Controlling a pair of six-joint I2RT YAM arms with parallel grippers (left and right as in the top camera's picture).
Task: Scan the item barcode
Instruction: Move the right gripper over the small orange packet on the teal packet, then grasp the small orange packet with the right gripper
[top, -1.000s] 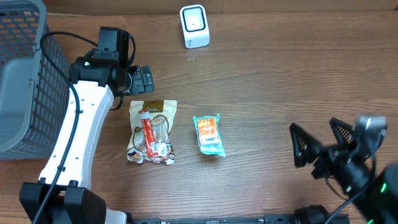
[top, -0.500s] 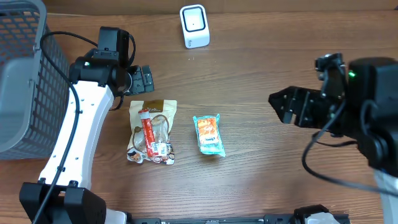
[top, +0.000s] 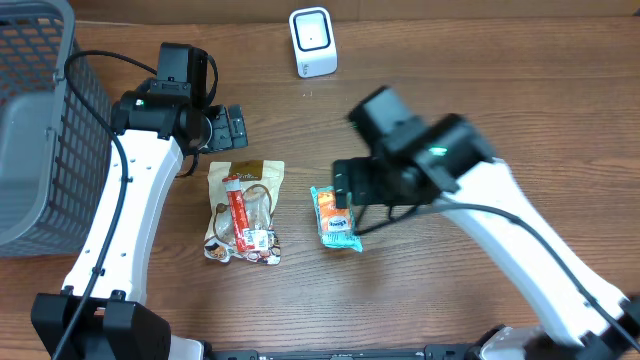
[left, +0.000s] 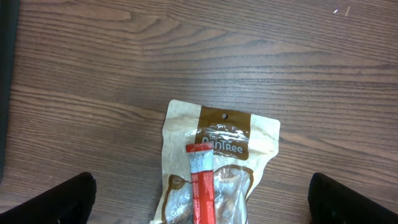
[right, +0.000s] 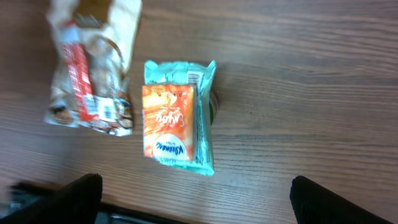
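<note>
The orange-and-teal plastic snack packet (top: 335, 217) lies flat on the brown wooden table (top: 470, 90), near its middle, with the printed orange face up. In the right wrist view the packet (right: 177, 124) sits whole and unheld, its long sides running away from the camera. The right hand (right: 195, 186) hangs over it with its two dark fingers spread wide, one at each lower corner of that view, and neither touches the packet.

Just beside the packet, towards the left arm and apart from it, lies a cream-and-brown pouch (top: 245, 210) with a red stick pack (top: 238, 215) on top of it. The left hand (top: 232, 128) hovers above the pouch's far end. Its fingers are also wide apart and hold nothing.

At the far edge of the table, well apart from the packet, a small white box-shaped scanner (top: 313, 42) stands upright. A grey mesh basket (top: 40, 130) stands at the left side of the table, beside the left arm.
</note>
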